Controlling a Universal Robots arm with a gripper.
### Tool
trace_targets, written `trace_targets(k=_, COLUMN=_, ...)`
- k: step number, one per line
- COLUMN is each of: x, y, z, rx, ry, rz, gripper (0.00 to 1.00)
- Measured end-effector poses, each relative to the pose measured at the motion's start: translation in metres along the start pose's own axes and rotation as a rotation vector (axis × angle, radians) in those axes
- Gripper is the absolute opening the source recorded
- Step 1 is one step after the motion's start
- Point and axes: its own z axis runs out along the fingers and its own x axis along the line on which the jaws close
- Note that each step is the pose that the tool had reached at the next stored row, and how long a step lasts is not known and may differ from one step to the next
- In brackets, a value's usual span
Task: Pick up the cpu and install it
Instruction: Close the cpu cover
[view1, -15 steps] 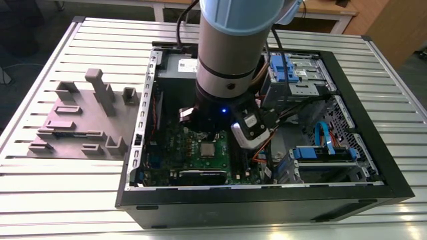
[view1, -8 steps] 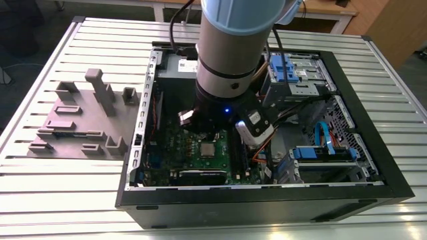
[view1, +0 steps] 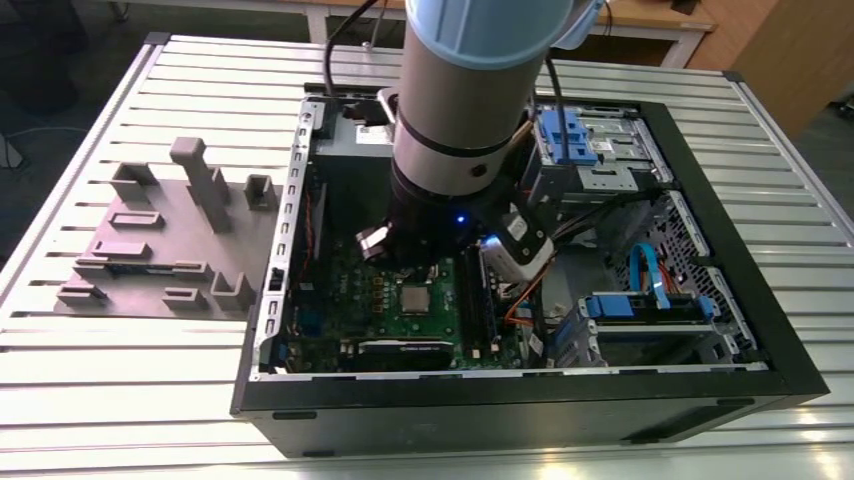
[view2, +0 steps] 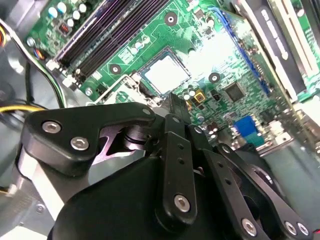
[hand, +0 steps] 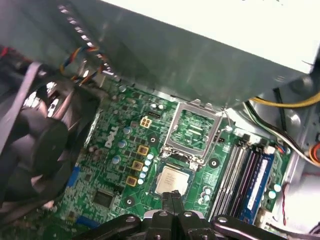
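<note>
First wrist view: my gripper (hand: 172, 201), pinched shut and empty, hangs just above the chip (hand: 172, 180), which lies flat in its place on the green board (hand: 112, 167).

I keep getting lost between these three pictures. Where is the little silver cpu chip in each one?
Exterior view: the cpu lies on the green motherboard, just below the arm.
Second wrist view: the cpu sits just beyond the gripper.
First wrist view: the cpu lies between the gripper and the open metal frame.
Shared landmark: the long memory slots run beside it.
</note>
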Motion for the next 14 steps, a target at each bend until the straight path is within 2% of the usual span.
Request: trace_targets(k=14, x=0.0000, y=-0.0001, z=0.0009, rx=0.0037, ry=0.0230, rz=-0.254, gripper=0.11)
